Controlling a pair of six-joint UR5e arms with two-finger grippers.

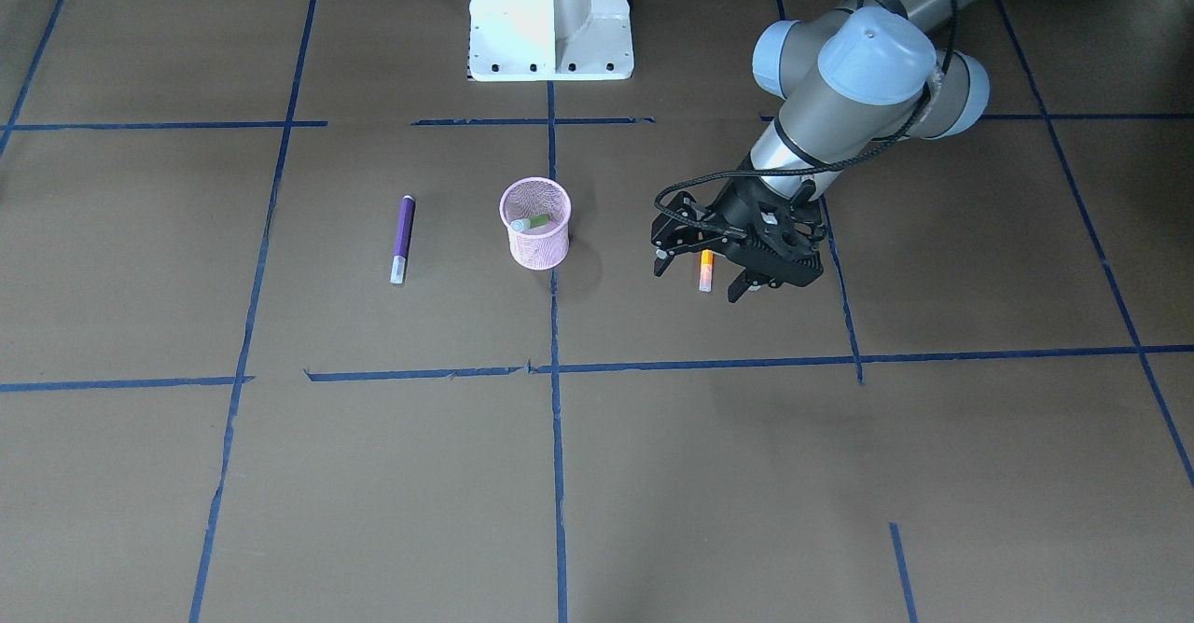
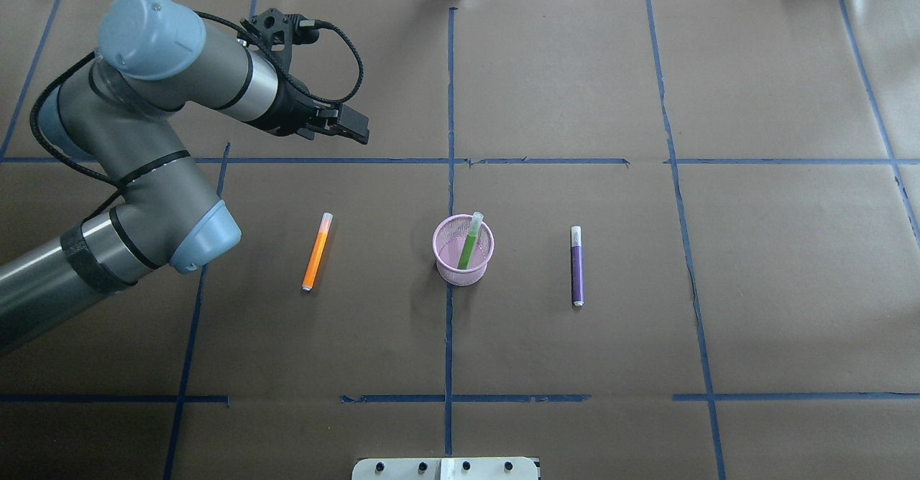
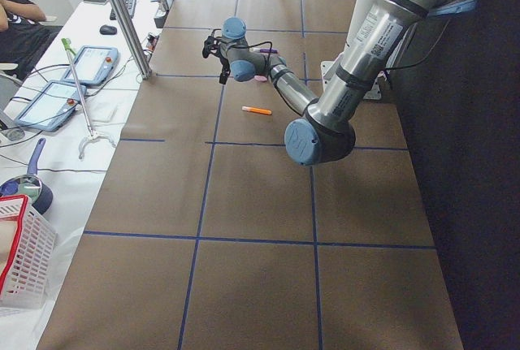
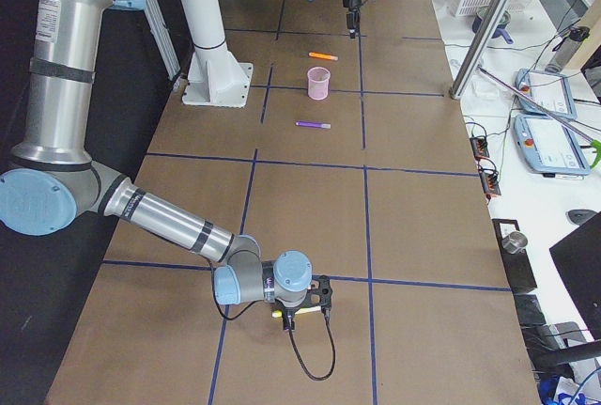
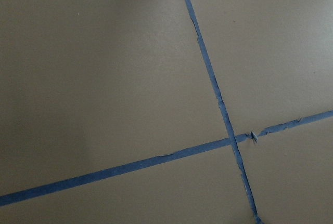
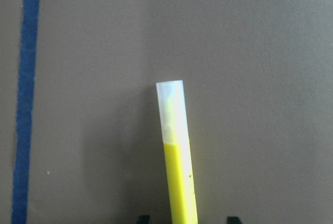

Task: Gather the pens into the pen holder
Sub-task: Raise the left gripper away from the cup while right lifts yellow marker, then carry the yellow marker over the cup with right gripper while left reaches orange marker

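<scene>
The pink mesh pen holder (image 2: 463,271) (image 1: 539,248) stands mid-table with the green pen (image 2: 471,239) leaning inside it. An orange pen (image 2: 317,250) (image 1: 706,270) lies flat to the holder's left in the overhead view, and a purple pen (image 2: 576,264) (image 1: 402,236) lies flat to its right. My left gripper (image 1: 701,280) (image 2: 356,129) hangs open and empty, high over the table beyond the orange pen. Far down the table, my right gripper (image 6: 187,218) (image 4: 305,309) is low over a yellow pen (image 6: 176,151), its two tips apart on either side of it.
Blue tape lines (image 5: 218,99) cross the brown paper table top. The white robot base (image 1: 550,17) sits at the table's edge behind the holder. Side benches carry tablets (image 4: 545,95) and a white basket (image 3: 24,252). A person (image 3: 16,17) sits beyond one bench.
</scene>
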